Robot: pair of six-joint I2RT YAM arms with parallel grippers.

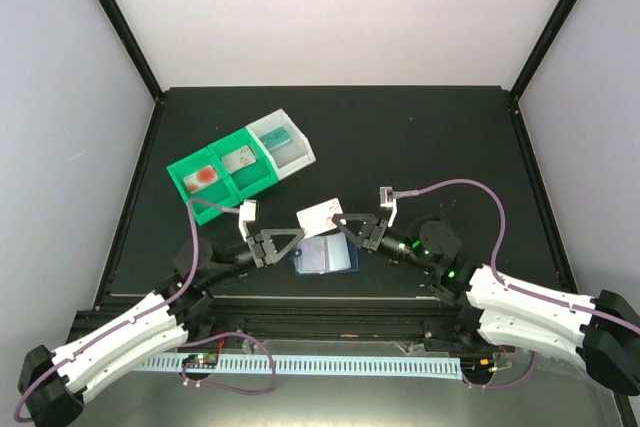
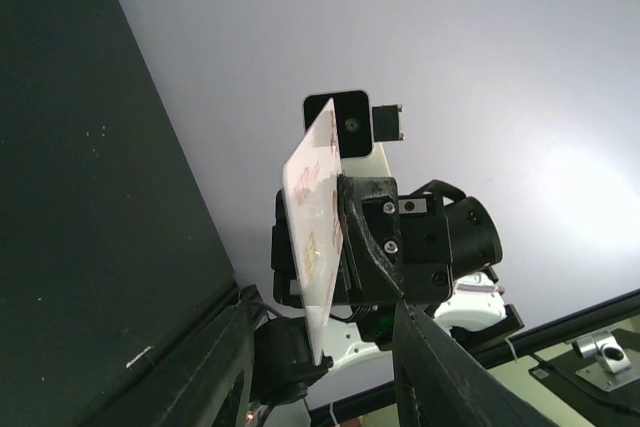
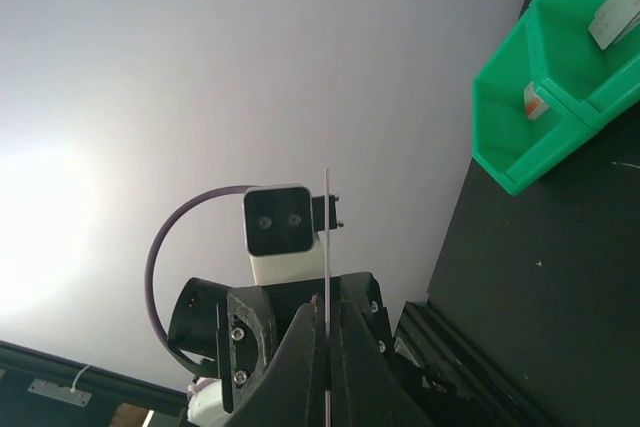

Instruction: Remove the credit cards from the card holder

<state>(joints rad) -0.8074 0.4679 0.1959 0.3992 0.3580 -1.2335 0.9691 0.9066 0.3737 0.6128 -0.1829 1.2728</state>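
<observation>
Right gripper (image 1: 340, 220) pinches a thin whitish credit card (image 1: 318, 215), faintly pink-marked.

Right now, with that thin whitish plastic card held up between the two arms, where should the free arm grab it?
Take the thin whitish plastic card by its free end, coming from the left arm's side. The right arm's jaws pinch the opposite end and hold it off the table, leaving this end bare; close on its flat faces.
</observation>
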